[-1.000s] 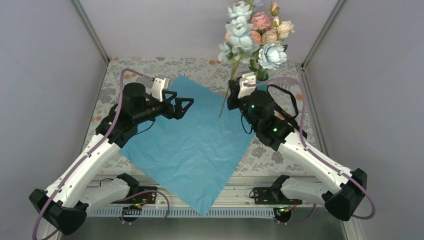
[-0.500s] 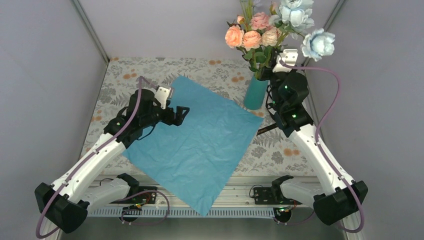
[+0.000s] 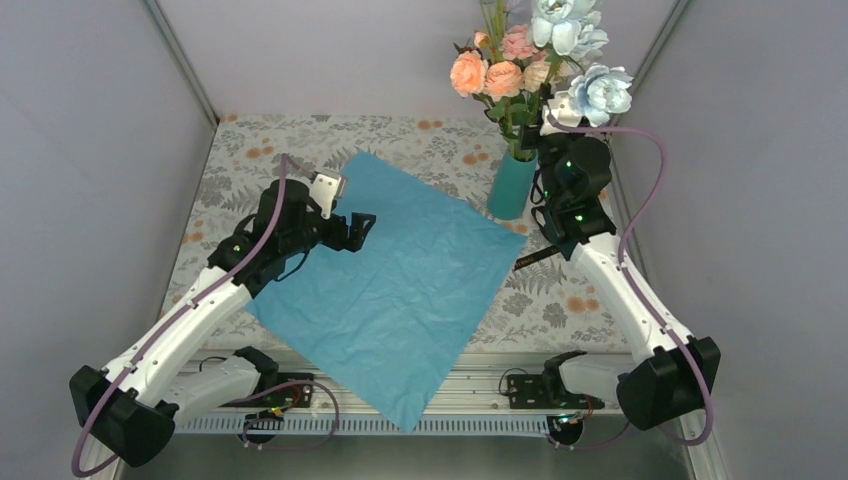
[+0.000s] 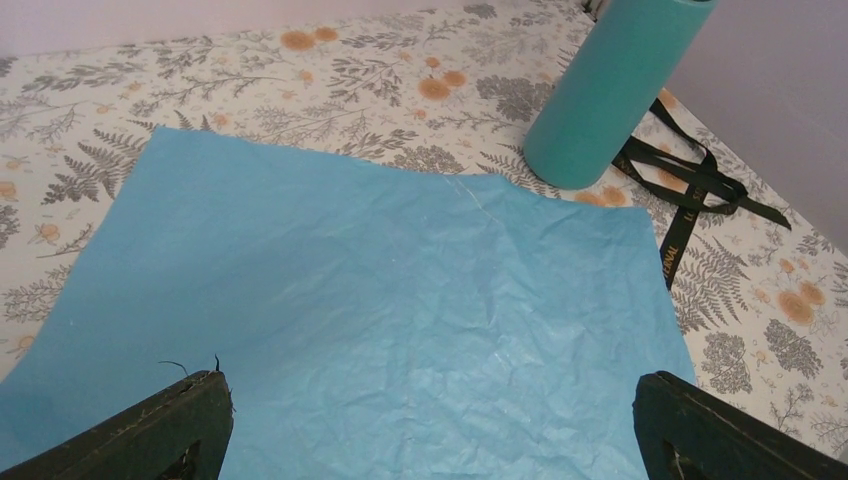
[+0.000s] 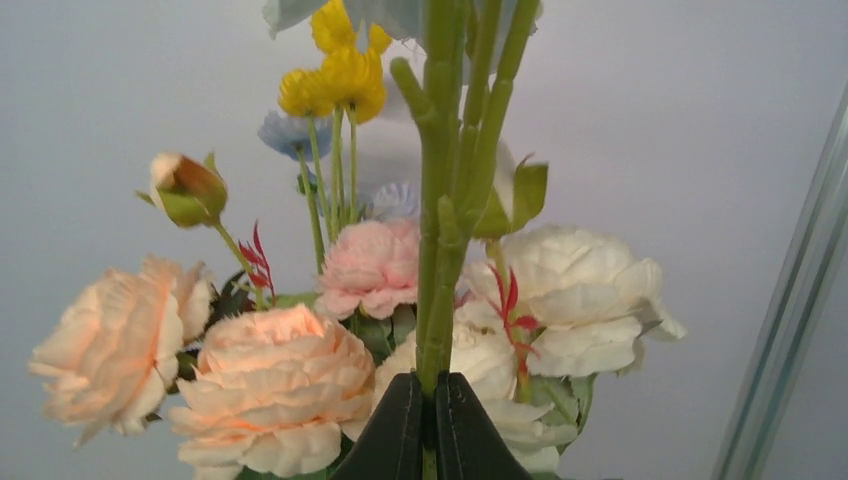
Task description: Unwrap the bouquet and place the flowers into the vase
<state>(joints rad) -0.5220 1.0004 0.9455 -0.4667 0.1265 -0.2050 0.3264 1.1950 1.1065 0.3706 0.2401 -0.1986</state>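
Just above the vase (image 3: 512,187), the right gripper (image 5: 432,405) is clamped on the flowers (image 5: 440,250) by their stems. If they snag the rim going in, the vase could tip. Left gripper (image 3: 358,228) hangs wide open, well left of it.

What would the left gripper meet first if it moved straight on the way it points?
Probably the blue paper sheet, which lies flat right ahead of the open left gripper, seemingly angled down toward it. The teal vase stands right of that line, though depth is unclear.
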